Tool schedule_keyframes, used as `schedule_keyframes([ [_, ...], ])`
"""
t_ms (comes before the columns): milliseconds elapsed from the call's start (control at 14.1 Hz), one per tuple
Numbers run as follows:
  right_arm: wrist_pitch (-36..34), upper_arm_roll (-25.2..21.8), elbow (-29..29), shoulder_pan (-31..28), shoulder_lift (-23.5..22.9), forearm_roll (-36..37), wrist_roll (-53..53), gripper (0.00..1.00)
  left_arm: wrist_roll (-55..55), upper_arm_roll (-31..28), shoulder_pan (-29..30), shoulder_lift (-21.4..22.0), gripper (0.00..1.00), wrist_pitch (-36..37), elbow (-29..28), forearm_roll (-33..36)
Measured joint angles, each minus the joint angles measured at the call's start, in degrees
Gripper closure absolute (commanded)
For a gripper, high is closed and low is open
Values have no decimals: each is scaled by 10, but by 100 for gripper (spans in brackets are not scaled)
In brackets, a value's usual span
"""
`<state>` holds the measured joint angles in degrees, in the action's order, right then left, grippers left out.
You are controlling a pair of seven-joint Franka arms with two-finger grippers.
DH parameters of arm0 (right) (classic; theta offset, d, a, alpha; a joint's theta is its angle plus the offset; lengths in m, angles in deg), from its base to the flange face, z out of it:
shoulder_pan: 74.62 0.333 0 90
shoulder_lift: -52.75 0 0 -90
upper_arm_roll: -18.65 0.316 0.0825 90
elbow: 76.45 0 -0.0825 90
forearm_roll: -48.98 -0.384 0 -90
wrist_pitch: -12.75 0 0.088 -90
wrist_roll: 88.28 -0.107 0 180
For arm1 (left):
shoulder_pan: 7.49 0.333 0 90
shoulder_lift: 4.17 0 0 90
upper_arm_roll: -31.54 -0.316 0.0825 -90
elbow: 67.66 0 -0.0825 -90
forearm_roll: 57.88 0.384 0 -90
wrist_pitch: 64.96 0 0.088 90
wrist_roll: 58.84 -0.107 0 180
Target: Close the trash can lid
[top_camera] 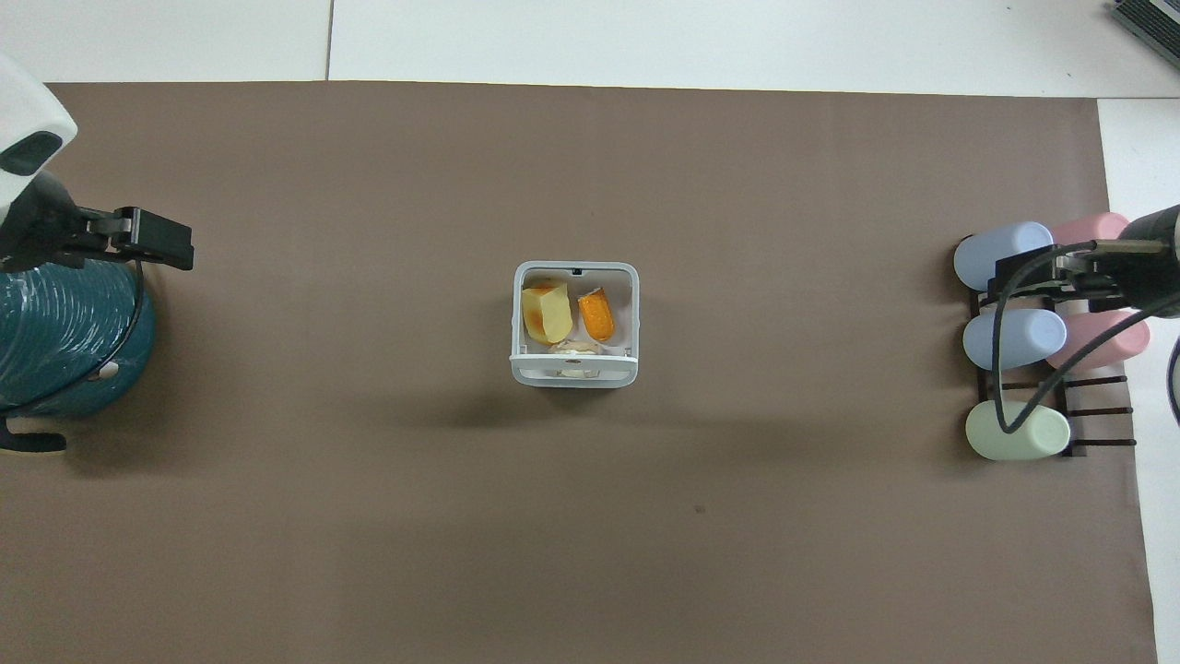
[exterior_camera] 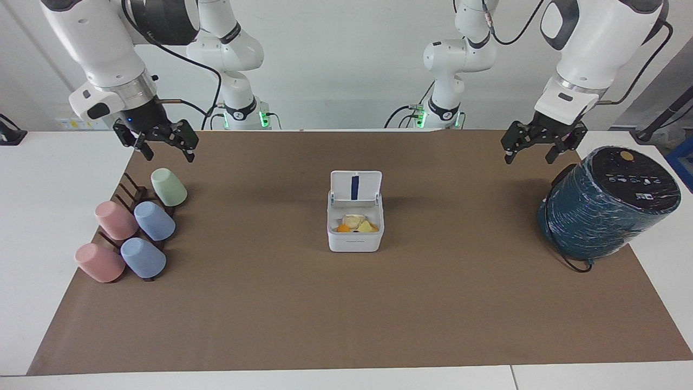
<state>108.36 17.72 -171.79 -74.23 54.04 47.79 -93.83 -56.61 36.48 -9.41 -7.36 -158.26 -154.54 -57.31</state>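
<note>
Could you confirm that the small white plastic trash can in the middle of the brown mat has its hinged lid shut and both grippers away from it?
Not quite: the hinged white lid stands open on the small white plastic trash can, as the facing view shows. The left gripper and right gripper are indeed away from it.

Two glossy white arms with rounded joints and dark bands, black cables looping along them, green lights glowing at both bases, perhaps status lamps; black grippers.

Bare brown mat [exterior_camera: 346,314] rings the trash can [exterior_camera: 355,238]; cups [exterior_camera: 154,220] stand well apart.
</note>
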Motion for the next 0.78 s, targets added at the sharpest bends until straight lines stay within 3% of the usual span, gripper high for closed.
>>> schedule_keyframes([
  [781, 0, 0, 0, 0, 0, 0, 0, 0, 0, 12, -9, 0, 0, 0, 2, -3],
])
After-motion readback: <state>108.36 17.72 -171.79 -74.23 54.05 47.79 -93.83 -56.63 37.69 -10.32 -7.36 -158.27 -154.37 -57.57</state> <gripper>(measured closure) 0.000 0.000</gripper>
